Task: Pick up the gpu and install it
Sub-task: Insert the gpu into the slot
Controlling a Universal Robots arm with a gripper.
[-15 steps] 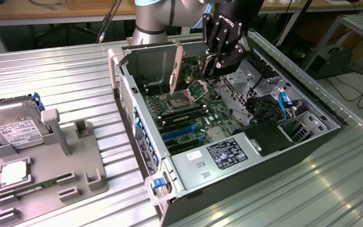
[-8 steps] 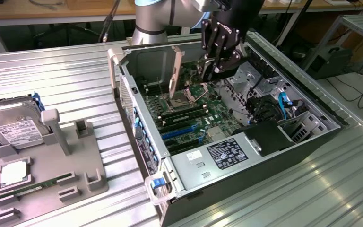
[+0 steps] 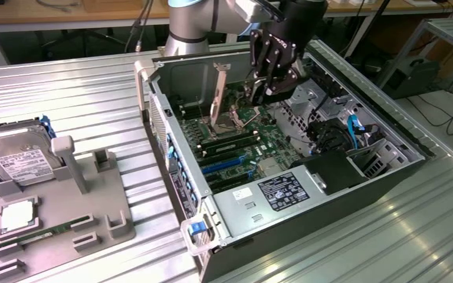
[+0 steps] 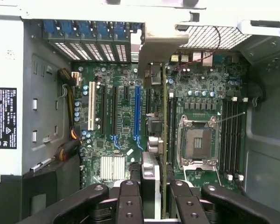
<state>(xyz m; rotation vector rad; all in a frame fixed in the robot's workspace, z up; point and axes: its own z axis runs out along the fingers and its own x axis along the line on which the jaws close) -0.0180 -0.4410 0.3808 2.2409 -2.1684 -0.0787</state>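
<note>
Green gpu [image 4: 155, 128] showing edge-on, fan face hiding, silver bracket [image 4: 158, 46] by case [image 3: 329, 236] rear edge; gripper [image 4: 155, 200] fingers [image 4: 129, 205] clamping its opp. end

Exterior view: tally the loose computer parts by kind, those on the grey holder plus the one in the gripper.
hard drive: 1
processor: 1
RAM stick: 1
gpu: 1
Total: 4

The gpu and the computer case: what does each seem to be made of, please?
The gpu: green circuit board seen edge-on, probably fibreglass laminate; its end bracket looks like bright sheet metal. The computer case: matt grey sheet metal, likely steel, with folded, punched panels.
</note>
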